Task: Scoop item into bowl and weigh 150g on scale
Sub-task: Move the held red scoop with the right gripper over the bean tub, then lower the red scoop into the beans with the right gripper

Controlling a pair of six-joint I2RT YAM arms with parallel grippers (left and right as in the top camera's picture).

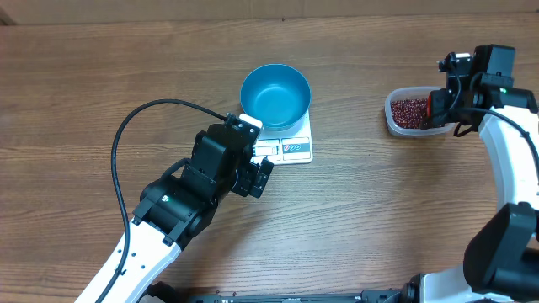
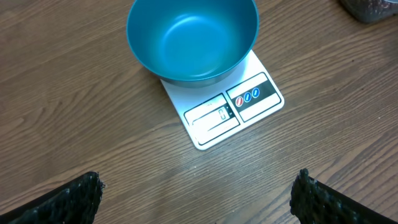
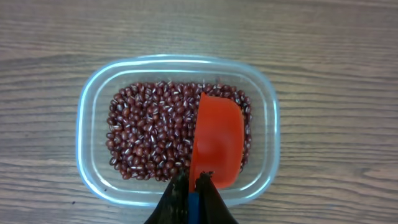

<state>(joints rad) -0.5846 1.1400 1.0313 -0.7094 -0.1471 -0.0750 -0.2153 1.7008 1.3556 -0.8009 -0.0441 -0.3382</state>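
Observation:
The blue bowl (image 1: 275, 97) (image 2: 192, 40) stands empty on the white scale (image 1: 290, 149) (image 2: 231, 109) at the table's middle. Just below and left of the scale, my left gripper (image 1: 261, 168) (image 2: 198, 193) hangs open above bare wood. The dark red-brown beans (image 3: 149, 134) (image 1: 408, 109) fill a clear tub (image 3: 93, 93) (image 1: 394, 124) at the right. My right gripper (image 3: 191, 185) (image 1: 438, 105) is shut on the blue handle of a red scoop (image 3: 216, 140). The scoop's cup hangs empty over the right side of the beans.
The wooden table (image 1: 379, 219) spreads around the scale and tub. A black cable (image 1: 126, 135) loops from the left arm over the table's left half. The scale's display and buttons (image 2: 249, 95) face the left gripper.

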